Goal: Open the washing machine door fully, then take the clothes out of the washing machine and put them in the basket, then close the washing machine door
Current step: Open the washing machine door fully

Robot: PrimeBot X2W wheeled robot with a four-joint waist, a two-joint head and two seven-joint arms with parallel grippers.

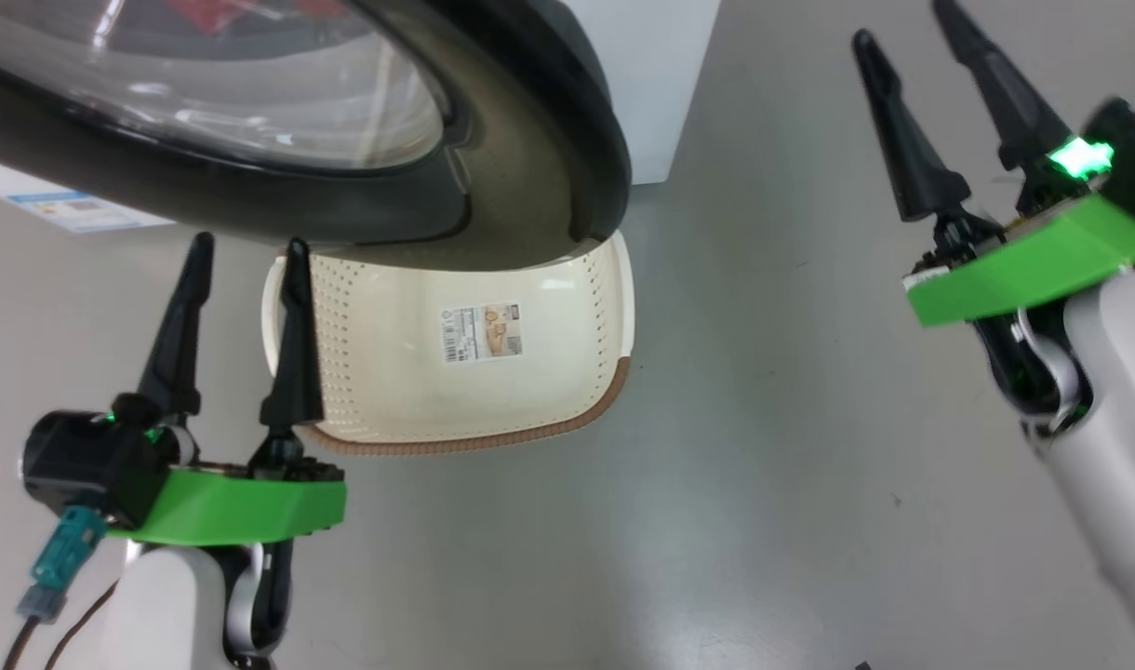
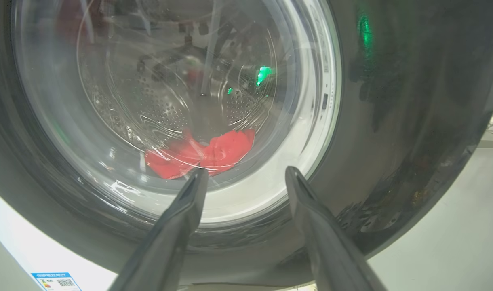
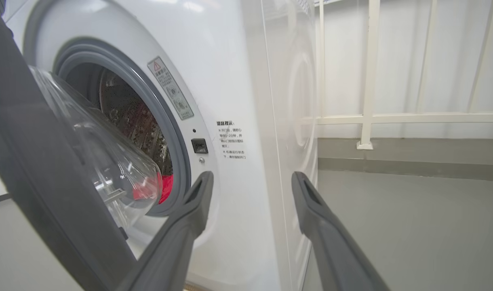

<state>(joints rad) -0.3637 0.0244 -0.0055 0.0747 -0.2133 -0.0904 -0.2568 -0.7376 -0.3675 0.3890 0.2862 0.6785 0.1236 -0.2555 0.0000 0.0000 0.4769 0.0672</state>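
Grey floor is spread across the head view, and a pale railing is seen at the upper right of the right wrist view. At the lower left of the head view the left claw is held with its fingers apart and nothing between them. It is pointed at the washing machine door, just below the glass window; whether it touches cannot be told. At the upper right of the head view the right claw is likewise spread and empty, well apart from the door.

The door is seen partly swung out from the washing machine, whose grey rubber ring is exposed. The clothes are seen through the glass, lying low in the drum. The basket is set on the floor at the centre of the head view, its far side covered by the door's black rim.
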